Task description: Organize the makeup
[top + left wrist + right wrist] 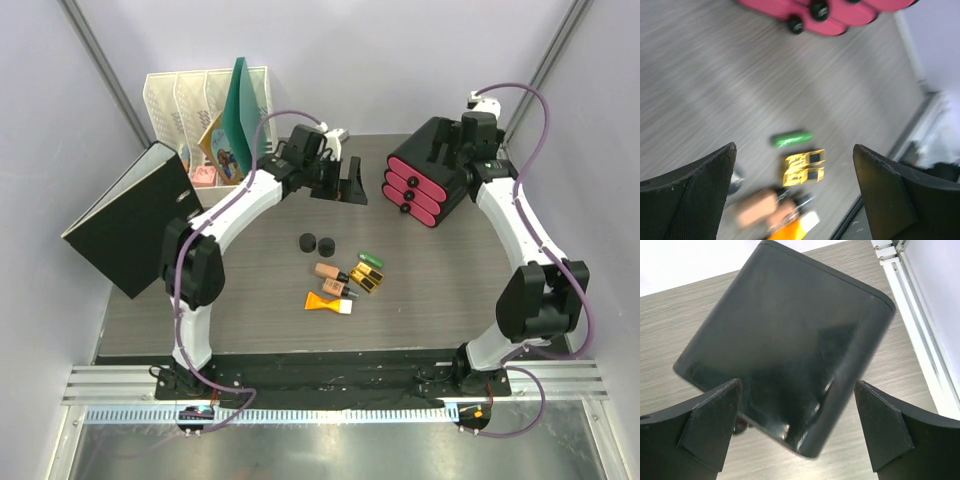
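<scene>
Your left gripper (794, 152) hangs released near the far edge of the grey wood-grain worktop (450, 290) — fingers wide, nothing between them. Your right gripper (797, 387) is likewise spread (above the glossy black box with pink drawers (425, 175), far right corner). The makeup (345, 280) lies mid-worktop: two black round jars (315, 243), two peach black-capped bottles (327, 271), orange white-capped tube (325, 301), gold-and-black cases (367, 277), small green tube (372, 259).

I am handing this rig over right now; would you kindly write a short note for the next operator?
Left gripper: open, empty, at the far side of the table.
Right gripper: open, empty, over the black drawer box.
Makeup, all loose mid-table: two black jars, two peach bottles, gold-and-black cases, green tube, orange tube.
Done: nothing put away yet.
Left: every item, probably into that box.
</scene>
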`<state>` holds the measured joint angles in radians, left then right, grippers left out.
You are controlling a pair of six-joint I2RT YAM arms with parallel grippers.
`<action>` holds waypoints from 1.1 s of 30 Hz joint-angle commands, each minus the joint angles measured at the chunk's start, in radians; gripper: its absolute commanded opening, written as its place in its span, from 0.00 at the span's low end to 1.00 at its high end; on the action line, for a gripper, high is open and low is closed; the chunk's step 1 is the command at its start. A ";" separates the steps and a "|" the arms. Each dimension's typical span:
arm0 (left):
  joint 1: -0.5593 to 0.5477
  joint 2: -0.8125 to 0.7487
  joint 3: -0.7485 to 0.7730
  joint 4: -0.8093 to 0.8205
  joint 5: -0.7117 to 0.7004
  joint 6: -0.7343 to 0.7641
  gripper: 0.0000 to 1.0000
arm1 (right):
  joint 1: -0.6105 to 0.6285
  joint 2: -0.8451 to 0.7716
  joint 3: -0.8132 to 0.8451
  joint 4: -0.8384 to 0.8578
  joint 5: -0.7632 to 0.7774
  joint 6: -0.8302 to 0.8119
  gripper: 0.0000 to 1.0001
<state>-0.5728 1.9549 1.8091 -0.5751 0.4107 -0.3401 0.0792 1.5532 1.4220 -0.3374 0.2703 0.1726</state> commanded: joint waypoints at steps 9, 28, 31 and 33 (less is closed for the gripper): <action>-0.015 0.335 0.047 0.965 0.324 -1.042 0.97 | -0.117 0.177 0.187 -0.040 -0.146 0.113 0.06; -0.078 0.556 0.251 1.158 0.178 -1.252 0.67 | -0.164 0.300 0.117 -0.080 -0.329 0.180 0.01; -0.078 0.556 0.246 1.152 0.177 -1.246 0.66 | -0.164 0.303 0.107 -0.081 -0.333 0.180 0.01; -0.079 0.559 0.246 1.144 0.183 -1.235 0.65 | -0.164 0.304 0.103 -0.083 -0.336 0.180 0.01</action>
<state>-0.6441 2.5072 2.0140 0.5270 0.5941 -1.5898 -0.0872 1.8072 1.5673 -0.2905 -0.0406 0.3542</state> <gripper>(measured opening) 0.655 0.017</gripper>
